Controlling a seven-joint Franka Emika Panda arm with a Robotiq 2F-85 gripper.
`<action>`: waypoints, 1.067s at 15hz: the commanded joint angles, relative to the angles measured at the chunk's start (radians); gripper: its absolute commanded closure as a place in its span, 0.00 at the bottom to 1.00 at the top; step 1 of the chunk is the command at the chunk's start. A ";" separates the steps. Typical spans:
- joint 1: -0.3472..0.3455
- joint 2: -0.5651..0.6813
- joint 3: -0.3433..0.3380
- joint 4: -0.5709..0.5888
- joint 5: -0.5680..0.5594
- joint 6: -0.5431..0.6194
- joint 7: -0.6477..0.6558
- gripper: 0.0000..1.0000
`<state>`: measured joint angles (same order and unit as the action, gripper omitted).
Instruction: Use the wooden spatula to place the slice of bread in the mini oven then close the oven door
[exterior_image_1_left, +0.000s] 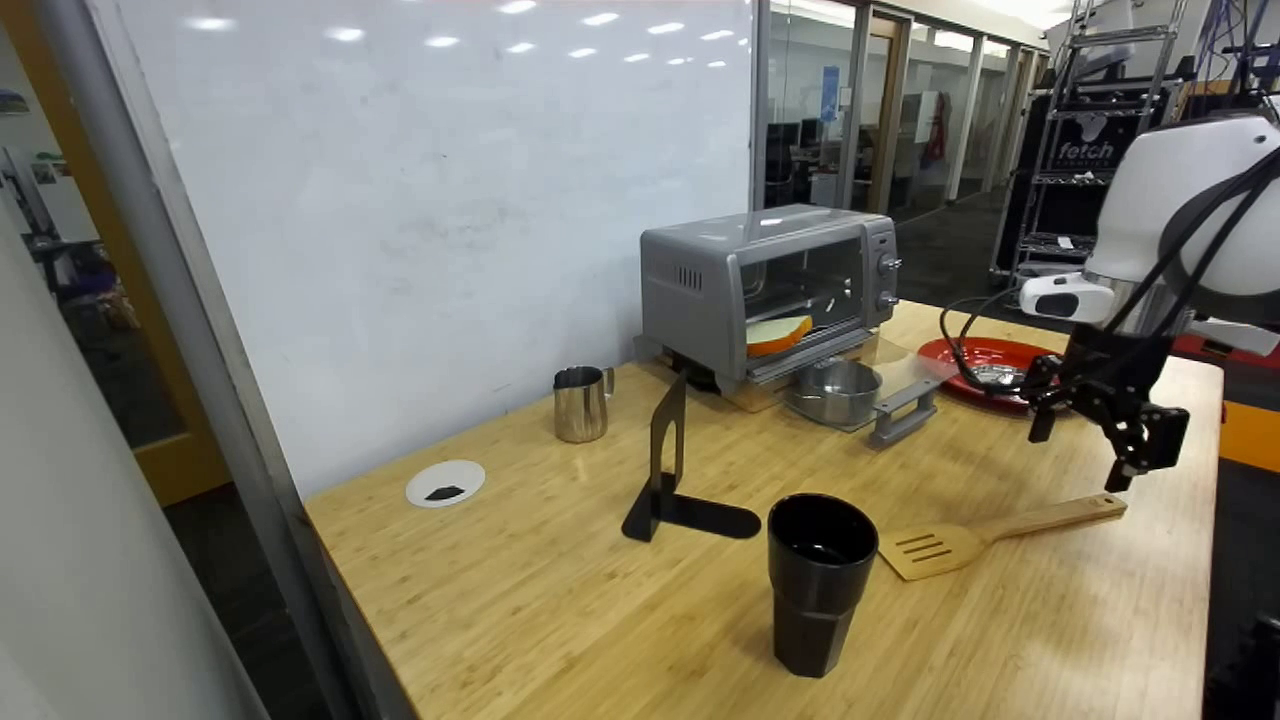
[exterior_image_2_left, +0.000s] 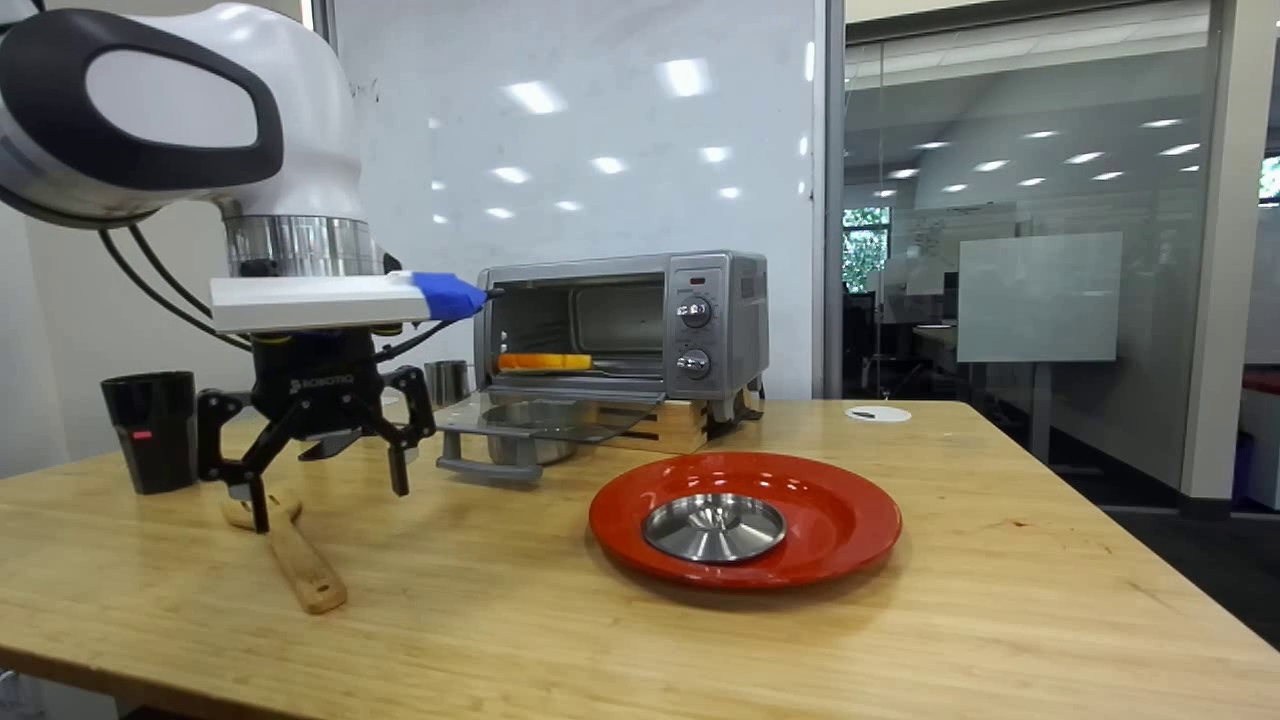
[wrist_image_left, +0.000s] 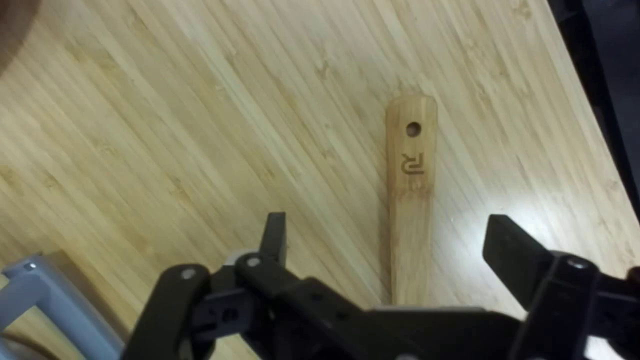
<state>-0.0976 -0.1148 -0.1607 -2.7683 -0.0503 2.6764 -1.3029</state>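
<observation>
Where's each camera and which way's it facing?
Exterior view: high, nearest the black cup, angled down toward the mini oven; arm, gripper frame right.
Exterior view: lower, facing the mini oven's front beyond the red plate; arm, gripper frame left.
Wrist view: wrist-mounted, facing down at the wooden spatula; fingers show.
Both exterior views share the mini oven.

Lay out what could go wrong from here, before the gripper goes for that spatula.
The gripper hangs open over the wooden spatula, which lies flat on the table, so the hold may come out shallow or slip.
The black cup stands near the spatula's blade; a wide swing could topple it.
The oven door is down, reaching out over a metal pot, so a careless bump might knock one against the other.
</observation>
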 joint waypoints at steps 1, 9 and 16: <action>0.001 -0.024 -0.017 -0.003 0.017 0.055 -0.020 0.00; 0.013 0.012 -0.043 -0.005 0.016 0.299 -0.029 0.00; 0.069 0.038 -0.064 0.018 0.178 0.367 -0.048 0.00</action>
<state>-0.0802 -0.0910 -0.1928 -2.7718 0.0112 3.0513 -1.3074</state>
